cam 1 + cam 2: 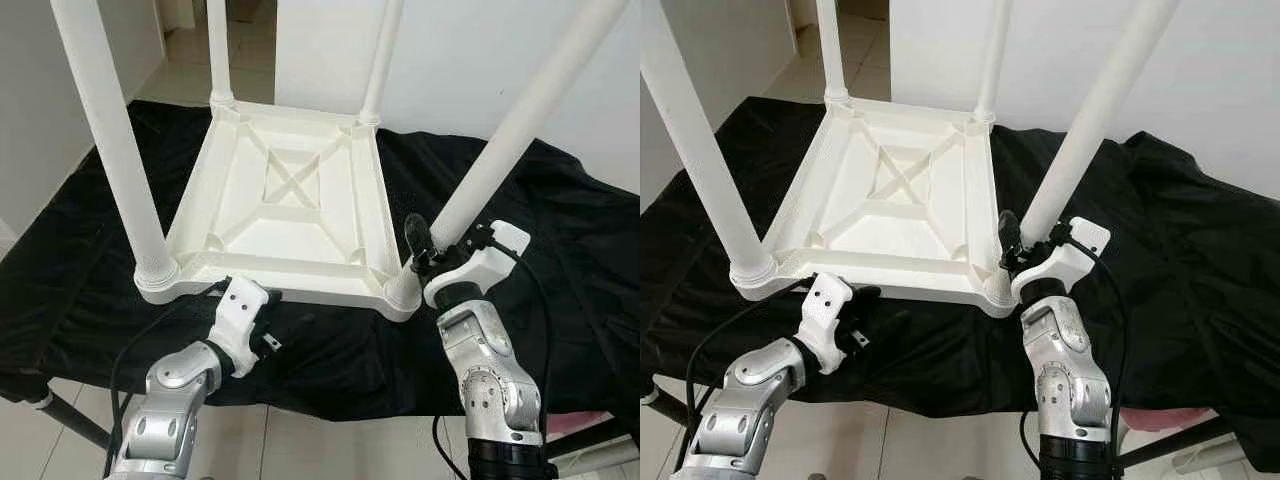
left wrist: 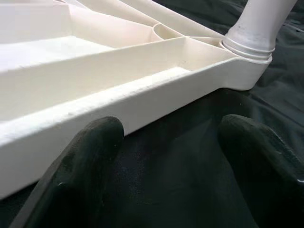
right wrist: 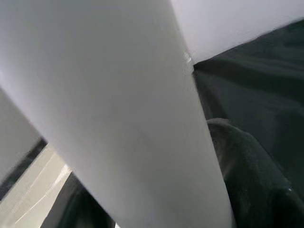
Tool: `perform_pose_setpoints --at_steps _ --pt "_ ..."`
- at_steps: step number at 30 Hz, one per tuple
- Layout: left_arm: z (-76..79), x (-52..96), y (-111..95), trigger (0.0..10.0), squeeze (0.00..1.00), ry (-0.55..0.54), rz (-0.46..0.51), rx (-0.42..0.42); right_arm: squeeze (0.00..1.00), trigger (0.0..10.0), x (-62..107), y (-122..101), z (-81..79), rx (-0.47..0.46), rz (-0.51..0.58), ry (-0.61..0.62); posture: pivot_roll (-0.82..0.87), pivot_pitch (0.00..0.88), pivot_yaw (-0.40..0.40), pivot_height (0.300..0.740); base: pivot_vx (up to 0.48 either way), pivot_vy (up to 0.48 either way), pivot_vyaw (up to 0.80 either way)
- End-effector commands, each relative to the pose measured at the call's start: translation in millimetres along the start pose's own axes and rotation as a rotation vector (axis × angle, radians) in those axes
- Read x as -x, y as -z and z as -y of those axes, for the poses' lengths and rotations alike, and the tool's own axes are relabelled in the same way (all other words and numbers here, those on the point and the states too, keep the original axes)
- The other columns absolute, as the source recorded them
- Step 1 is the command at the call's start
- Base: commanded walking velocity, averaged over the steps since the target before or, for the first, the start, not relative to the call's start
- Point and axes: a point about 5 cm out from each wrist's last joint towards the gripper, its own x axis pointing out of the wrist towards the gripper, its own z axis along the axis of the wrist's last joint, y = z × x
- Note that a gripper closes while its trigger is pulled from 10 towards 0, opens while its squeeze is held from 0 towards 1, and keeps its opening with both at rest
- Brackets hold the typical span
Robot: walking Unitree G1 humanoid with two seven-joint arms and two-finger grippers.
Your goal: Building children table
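A white plastic children's table (image 1: pixel 290 190) lies upside down on a black cloth, its ribbed underside facing up. Four white legs stand in its corners. My right gripper (image 1: pixel 428 250) is shut on the near right leg (image 1: pixel 510 130), just above its socket. In the right wrist view that leg (image 3: pixel 118 118) runs between the fingers (image 3: pixel 251 175). My left gripper (image 1: pixel 274 320) is open and low on the cloth, just in front of the table's near rim (image 2: pixel 118 99). Nothing lies between its fingertips (image 2: pixel 85 161).
The black cloth (image 1: pixel 560 230) covers a low platform whose front edge runs just before my arms. The near left leg (image 1: pixel 110 140) rises steeply at the left. A white wall stands behind, and a tiled floor (image 1: pixel 250 440) lies below.
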Motion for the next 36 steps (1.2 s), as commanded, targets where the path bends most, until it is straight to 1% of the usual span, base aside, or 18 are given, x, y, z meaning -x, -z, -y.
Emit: perform_pose_setpoints --at_steps 1,3,7,10,12,14,15,17,18,21,23,24,25,26,27,33,34,36 --pt "-2.3 1.2 6 10.0 0.00 0.002 -0.027 0.005 0.00 10.0 -0.9 3 -19.3 -0.303 0.024 -0.039 0.03 0.008 -0.079 0.740 0.000 0.000 0.00" --pt "-2.3 1.2 6 10.0 0.00 0.002 -0.027 0.005 0.00 10.0 -0.9 3 -19.3 -0.303 0.024 -0.039 0.03 0.008 -0.079 0.740 0.000 0.000 0.00" --pt "-1.3 13.0 16 10.0 0.00 0.073 -0.076 0.019 0.00 10.0 0.8 0 -16.5 -0.461 0.023 -0.035 0.03 0.010 -0.075 0.740 0.000 0.000 0.00" --pt "-2.6 17.0 18 10.0 0.00 0.077 -0.094 0.009 0.00 10.0 2.1 0 -16.1 -0.506 0.019 -0.040 0.02 0.013 -0.074 0.740 0.000 0.000 0.00" --pt "-10.0 18.1 18 10.0 0.00 0.038 -0.096 -0.010 0.00 10.0 3.3 1 -16.5 -0.524 0.010 -0.052 0.02 0.014 -0.074 0.740 0.000 0.000 0.00" --pt "-25.7 18.7 17 10.0 0.00 -0.044 -0.094 -0.035 0.00 10.0 5.0 2 -17.6 -0.555 -0.002 -0.071 0.02 0.014 -0.072 0.740 0.000 0.000 0.00" --pt "-25.7 18.7 17 10.0 0.00 -0.044 -0.094 -0.035 0.00 10.0 5.0 2 -17.6 -0.555 -0.002 -0.071 0.02 0.014 -0.072 0.740 0.000 0.000 0.00" --pt "-49.3 19.0 12 10.0 0.00 -0.149 -0.088 -0.051 0.00 10.0 7.3 2 -17.5 -0.581 -0.013 -0.087 0.02 0.013 -0.069 0.740 0.000 0.000 0.00" --pt "-49.3 19.0 12 10.0 0.00 -0.149 -0.088 -0.051 0.00 10.0 7.3 2 -17.5 -0.581 -0.013 -0.087 0.02 0.013 -0.069 0.740 0.000 0.000 0.00" --pt "-98.9 19.0 -1 10.0 0.00 -0.399 -0.091 -0.098 0.00 10.0 13.0 3 -13.1 -0.620 -0.037 -0.107 0.01 0.010 -0.061 0.740 0.000 0.000 0.00" --pt "-120.9 18.1 -11 10.0 0.00 -0.507 -0.093 -0.118 0.00 10.0 16.3 3 -9.8 -0.638 -0.046 -0.111 0.01 0.009 -0.059 0.740 0.000 0.000 0.00" --pt "-120.9 18.1 -11 10.0 0.00 -0.507 -0.093 -0.118 0.00 10.0 16.3 3 -9.8 -0.638 -0.046 -0.111 0.01 0.009 -0.059 0.740 0.000 0.000 0.00" --pt "-132.9 15.8 -19 10.0 0.00 -0.569 -0.082 -0.117 0.00 10.0 18.0 4 -7.8 -0.661 -0.049 -0.114 0.01 0.008 -0.052 0.740 0.000 0.000 0.00" --pt "-132.9 15.8 -19 10.0 0.00 -0.569 -0.082 -0.117 0.00 10.0 18.0 4 -7.8 -0.661 -0.049 -0.114 0.01 0.008 -0.052 0.740 0.000 0.000 0.00" --pt "-150.8 10.4 -35 10.0 0.00 -0.672 -0.045 -0.087 0.00 10.0 20.6 5 -3.8 -0.708 -0.055 -0.115 0.00 0.008 -0.049 0.740 0.000 0.000 0.00" --pt "-160.9 -0.3 -53 10.0 0.00 -0.735 0.029 -0.010 0.00 10.0 24.3 9 2.1 -0.736 -0.067 -0.128 -0.01 0.005 -0.036 0.740 0.000 0.000 0.00" --pt "-160.2 -15.1 -69 10.0 0.00 -0.715 0.105 0.049 0.00 10.0 27.9 13 10.3 -0.796 -0.072 -0.129 -0.01 0.004 -0.033 0.740 0.000 0.000 0.00" --pt "-158.9 -21.2 -75 10.0 0.00 -0.705 0.135 0.073 0.00 10.0 29.6 14 13.8 -0.820 -0.074 -0.130 -0.01 0.004 -0.033 0.740 0.000 0.000 0.00"
